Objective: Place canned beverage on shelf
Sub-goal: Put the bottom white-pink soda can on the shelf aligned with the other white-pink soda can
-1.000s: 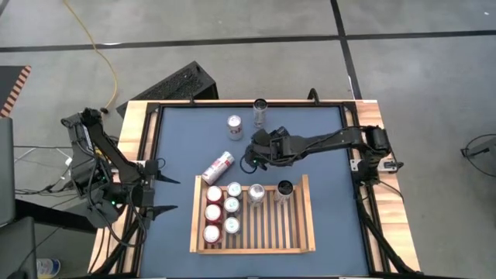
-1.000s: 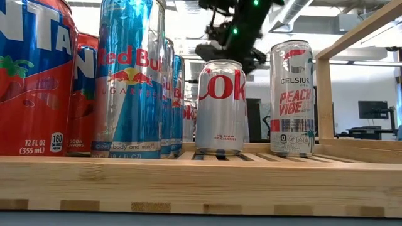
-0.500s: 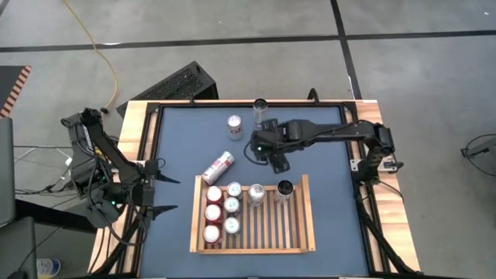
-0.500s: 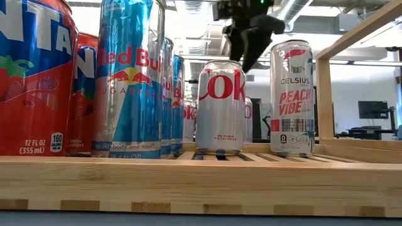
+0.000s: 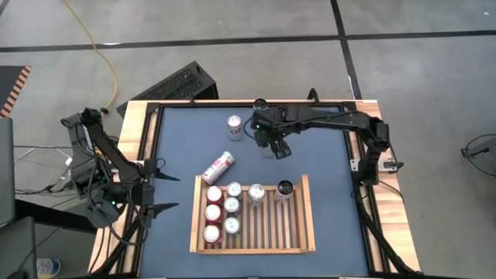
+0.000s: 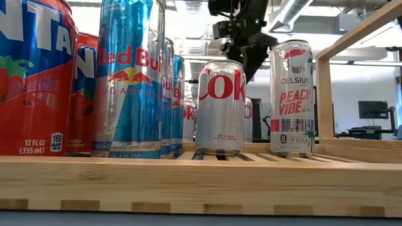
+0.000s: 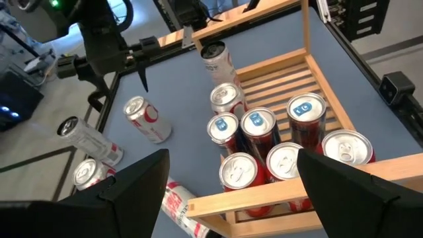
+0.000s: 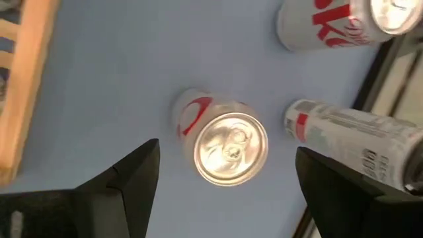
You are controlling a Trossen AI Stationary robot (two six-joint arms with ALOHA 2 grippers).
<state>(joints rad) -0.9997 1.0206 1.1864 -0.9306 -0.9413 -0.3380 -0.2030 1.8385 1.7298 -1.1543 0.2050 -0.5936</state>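
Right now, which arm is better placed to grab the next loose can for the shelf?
The right one. The right gripper hangs open near the upright silver can on the blue tabletop, while the left gripper waits at the table's left edge.

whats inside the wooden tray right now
Eight upright cans stand in the tray, filling its left side and far row; the slats on the right are bare.

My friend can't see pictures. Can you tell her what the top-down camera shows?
A wooden shelf on a blue table holds eight upright cans. The right gripper hovers with open jaws beyond the shelf, near three standing cans and one lying down. The left gripper, also open, waits at the table's left edge.
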